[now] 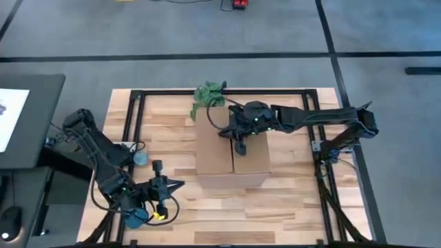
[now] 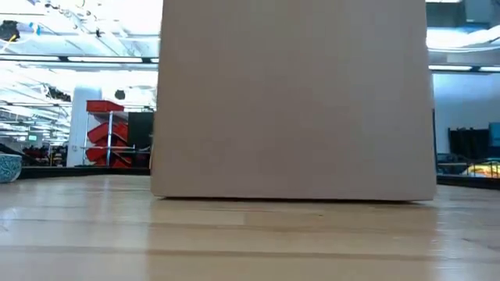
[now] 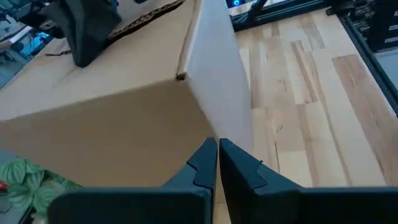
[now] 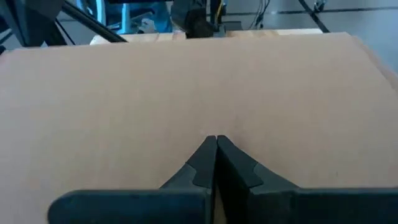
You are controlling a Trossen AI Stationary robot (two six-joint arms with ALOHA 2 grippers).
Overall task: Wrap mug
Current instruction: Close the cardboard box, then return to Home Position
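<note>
A closed cardboard box [image 1: 231, 155] stands on the wooden table's middle and fills the low view [image 2: 293, 101]. My right gripper [image 1: 239, 146] reaches in from the right and is shut over the box's top [image 4: 186, 81]. My left gripper [image 1: 178, 184] is shut and points at the box's near left corner [image 3: 186, 81], a short way off it. A small teal cup [image 1: 141, 158], the only mug-like thing in view, stands on the table at the left [image 2: 8, 167]. Crumpled green leafy paper [image 1: 209, 96] lies behind the box. My right gripper sets its shut fingertips on the box's top flap [image 4: 216, 124], near the middle seam [image 1: 233, 160]. The fingers slant down from the table's far right side. The box stands flat on the table.
A black metal frame [image 1: 131, 103] runs along the table's far, left and right sides. A dark desk with a white sheet of paper stands off the left edge. Bare wood [image 1: 262, 213] lies between the box and the near edge.
</note>
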